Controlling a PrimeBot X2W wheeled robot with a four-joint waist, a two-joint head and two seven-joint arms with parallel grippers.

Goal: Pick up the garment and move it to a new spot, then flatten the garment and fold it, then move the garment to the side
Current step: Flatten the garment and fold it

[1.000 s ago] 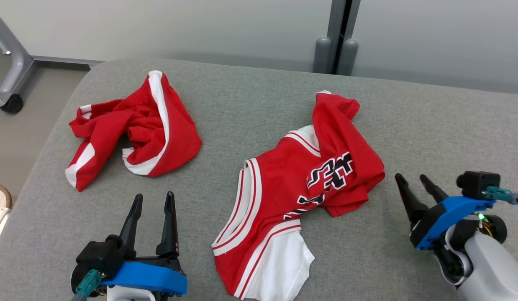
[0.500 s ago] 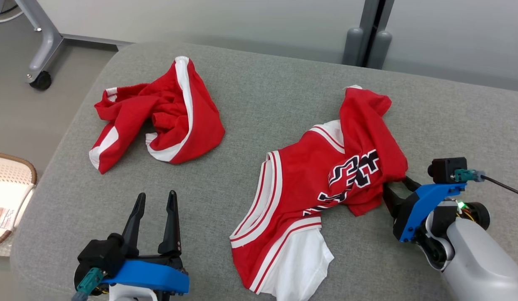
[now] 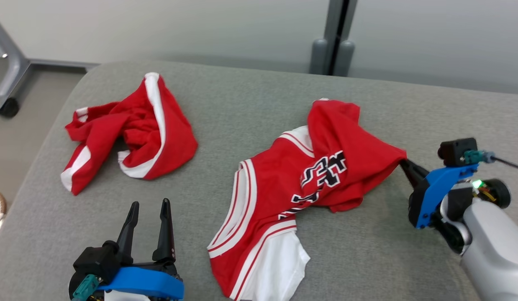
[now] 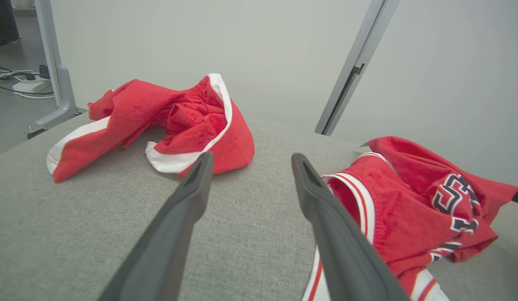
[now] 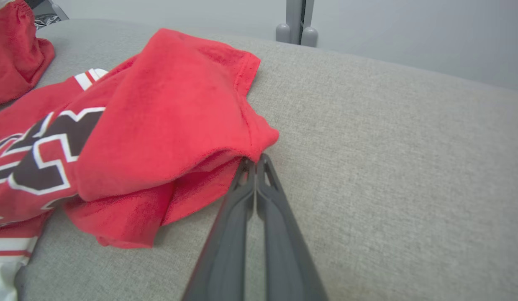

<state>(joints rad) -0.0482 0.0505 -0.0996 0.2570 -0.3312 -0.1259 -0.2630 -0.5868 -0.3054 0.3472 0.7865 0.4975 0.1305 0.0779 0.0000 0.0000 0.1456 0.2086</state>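
A red sleeveless jersey [image 3: 309, 179] of knit cloth, trimmed with white stripes and marked with black-and-white lettering, is seen lying crumpled right of centre on a grey, fabric-covered padded surface [image 3: 250, 96]. Its white-banded opening is turned towards the left, and a white panel is spread out at its near end, close to the front edge of the padding. The right gripper [image 3: 404, 164] is found at the jersey's right-hand edge, with its two long dark fingers pressed together on a fold of the red hem. In the right wrist view the cloth is seen caught between the fingertips and drawn out to a point there, while the rest of the jersey is left resting on the padded surface. The left gripper [image 3: 150, 202] is held at the near left with its fingers spread wide and nothing between them, apart from both pieces of clothing. It does not touch the padding. A pair of red shorts [image 3: 133, 129] with white side stripes is bunched at the far left of the surface, well apart from the jersey. Beyond the far edge, a grey upright post [image 3: 332, 50] is seen against a pale wall, and a grey metal frame leg [image 3: 8, 79] with a dark caster stands on the floor at the left.
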